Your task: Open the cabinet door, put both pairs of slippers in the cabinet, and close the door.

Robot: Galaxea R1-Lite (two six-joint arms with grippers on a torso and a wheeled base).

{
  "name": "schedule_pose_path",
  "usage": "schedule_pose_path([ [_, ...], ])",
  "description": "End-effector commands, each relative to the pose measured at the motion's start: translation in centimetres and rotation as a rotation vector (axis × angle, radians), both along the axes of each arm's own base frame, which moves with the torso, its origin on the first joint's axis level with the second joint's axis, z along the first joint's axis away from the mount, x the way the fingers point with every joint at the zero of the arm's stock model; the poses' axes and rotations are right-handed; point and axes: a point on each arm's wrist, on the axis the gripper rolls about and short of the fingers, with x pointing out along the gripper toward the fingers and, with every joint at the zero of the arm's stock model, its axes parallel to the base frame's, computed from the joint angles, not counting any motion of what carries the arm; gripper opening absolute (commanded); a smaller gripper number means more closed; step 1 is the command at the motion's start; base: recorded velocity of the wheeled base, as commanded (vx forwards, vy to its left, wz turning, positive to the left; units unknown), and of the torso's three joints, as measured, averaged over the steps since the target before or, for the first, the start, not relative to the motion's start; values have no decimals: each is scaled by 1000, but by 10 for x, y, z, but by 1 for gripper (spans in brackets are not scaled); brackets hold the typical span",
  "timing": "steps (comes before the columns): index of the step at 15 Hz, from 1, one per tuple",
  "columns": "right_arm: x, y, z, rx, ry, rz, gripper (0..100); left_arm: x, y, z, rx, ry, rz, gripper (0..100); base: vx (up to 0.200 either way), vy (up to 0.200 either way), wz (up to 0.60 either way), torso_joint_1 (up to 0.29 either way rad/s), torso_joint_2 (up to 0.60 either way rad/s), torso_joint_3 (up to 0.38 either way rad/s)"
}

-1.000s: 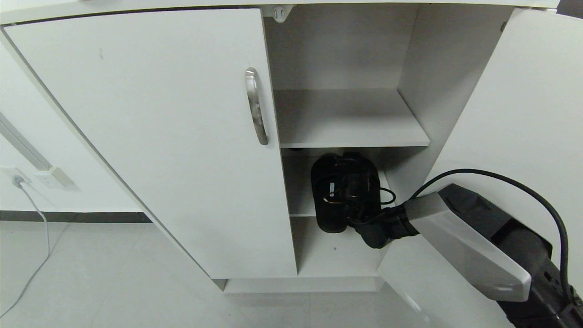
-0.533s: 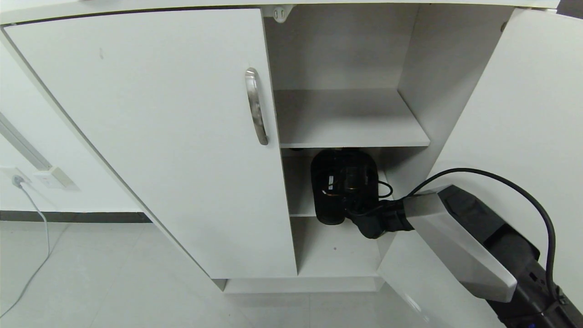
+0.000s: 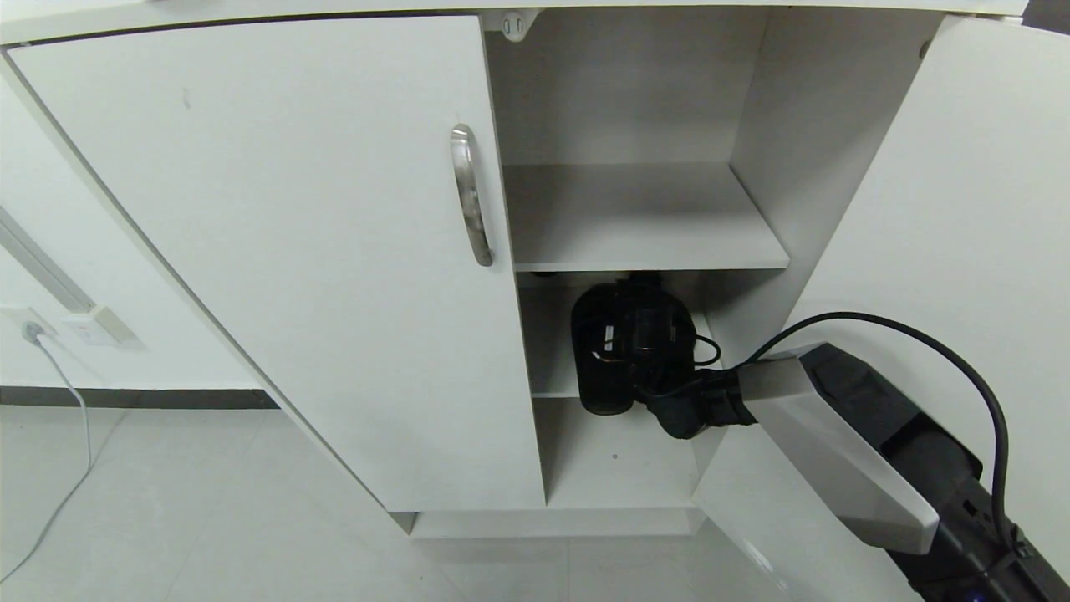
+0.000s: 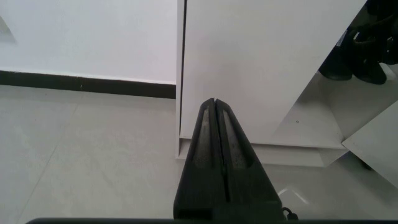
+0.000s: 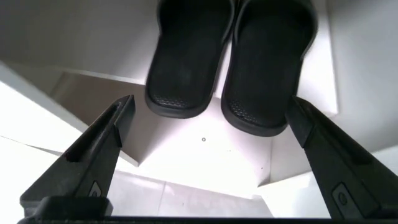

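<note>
On the middle shelf [image 3: 547, 359] of the cabinet [image 3: 635, 217] sit the slippers [image 5: 186, 62], heels poking over the edge. The right gripper [image 5: 210, 106] hangs partly open in front, holding nothing. The door [image 3: 961, 209] is open so it can reach in. The left gripper [image 4: 214, 106] is pressed shut, low outside the cabinet, out of the way.

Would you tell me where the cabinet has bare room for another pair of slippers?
The upper shelf, beside the closed left door, is bare; so is the bottom floor. The middle shelf is crowded by the black slippers and the open right gripper.
</note>
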Motion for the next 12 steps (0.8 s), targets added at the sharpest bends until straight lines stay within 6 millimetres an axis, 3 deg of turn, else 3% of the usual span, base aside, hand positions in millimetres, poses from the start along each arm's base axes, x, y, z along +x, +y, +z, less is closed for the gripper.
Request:
schedule_pose_path([
  [1, 0, -1, -5, -7, 12, -4, 100, 0, 0, 0, 0, 1, 2, 0, 0, 0, 0, 0, 0, 0],
  [6, -17, -7, -4, -4, 4, -2, 100, 0, 0, 0, 0, 1, 0, 0, 0, 0, 0, 0, 0, 0],
  [12, -67, -15, 9, 23, -40, 42, 100, 0, 0, 0, 1, 2, 0, 0, 0, 0, 0, 0, 0, 0],
])
